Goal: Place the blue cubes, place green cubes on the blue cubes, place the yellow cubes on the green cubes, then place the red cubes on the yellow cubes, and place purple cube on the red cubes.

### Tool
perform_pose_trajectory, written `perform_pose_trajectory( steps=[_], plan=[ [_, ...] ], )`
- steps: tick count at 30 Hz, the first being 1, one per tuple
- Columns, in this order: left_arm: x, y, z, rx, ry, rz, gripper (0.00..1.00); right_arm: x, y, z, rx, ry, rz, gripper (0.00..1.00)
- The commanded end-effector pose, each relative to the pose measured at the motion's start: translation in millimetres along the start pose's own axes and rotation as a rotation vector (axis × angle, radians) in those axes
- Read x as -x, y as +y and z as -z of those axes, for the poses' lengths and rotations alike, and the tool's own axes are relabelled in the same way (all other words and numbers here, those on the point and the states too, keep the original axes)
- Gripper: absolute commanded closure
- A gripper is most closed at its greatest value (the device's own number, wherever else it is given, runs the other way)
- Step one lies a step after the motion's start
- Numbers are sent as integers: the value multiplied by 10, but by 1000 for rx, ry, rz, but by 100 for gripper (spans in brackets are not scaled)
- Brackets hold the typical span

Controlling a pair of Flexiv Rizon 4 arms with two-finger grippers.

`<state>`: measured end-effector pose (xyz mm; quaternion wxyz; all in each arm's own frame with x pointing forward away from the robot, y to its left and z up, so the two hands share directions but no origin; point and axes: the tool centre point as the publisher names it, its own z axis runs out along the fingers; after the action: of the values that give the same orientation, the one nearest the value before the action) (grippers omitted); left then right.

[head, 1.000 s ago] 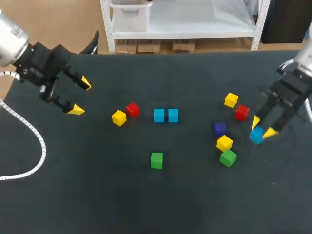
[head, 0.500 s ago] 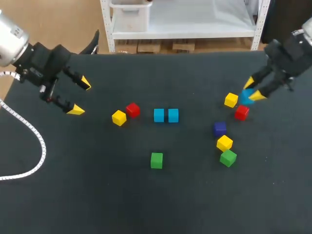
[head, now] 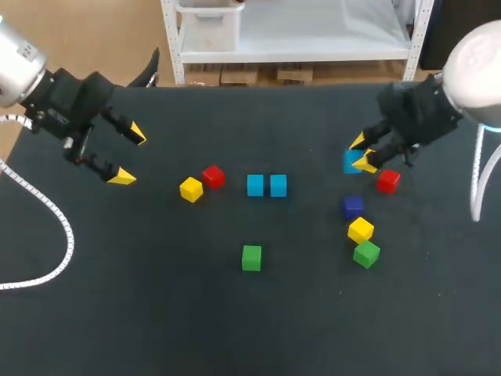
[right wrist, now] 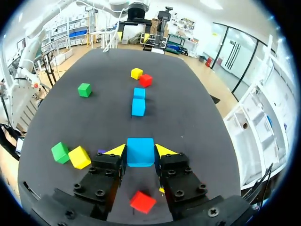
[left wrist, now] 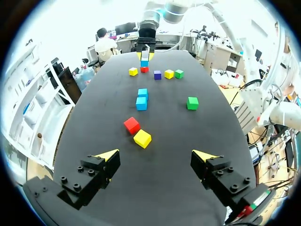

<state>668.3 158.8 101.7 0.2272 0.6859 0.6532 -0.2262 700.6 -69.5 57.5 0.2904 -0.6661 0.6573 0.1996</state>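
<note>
Right pincer [head: 361, 152] is clamping a lifted blue cube [head: 350, 160], likely bound for the blue pair [head: 266, 186] at its nine o'clock. Left pincer [left wrist: 156, 154] is hanging apart, empty, keeping clear. From my right wrist, I am gripping that cube squarely, with the pair at twelve o'clock.

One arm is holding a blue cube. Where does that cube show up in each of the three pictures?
Head view: held blue cube, in the right gripper, at the table's right side.
Left wrist view: small, at the table's far end, in that same gripper.
Right wrist view: close up, between its own gripper's fingers.
Shared landmark: the pair of blue cubes mid-table.
</note>
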Motion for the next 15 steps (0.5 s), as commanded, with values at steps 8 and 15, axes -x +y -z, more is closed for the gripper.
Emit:
perform_pose_trajectory(
  steps=[8, 15],
  plan=[
    [-11, 2, -3, 1, -2, -3, 0, 6, -133, -474, 27, -25, -26, 100],
    [-11, 2, -3, 1, -2, -3, 0, 82, -121, -652, 34, -28, -31, 100]
  ],
)
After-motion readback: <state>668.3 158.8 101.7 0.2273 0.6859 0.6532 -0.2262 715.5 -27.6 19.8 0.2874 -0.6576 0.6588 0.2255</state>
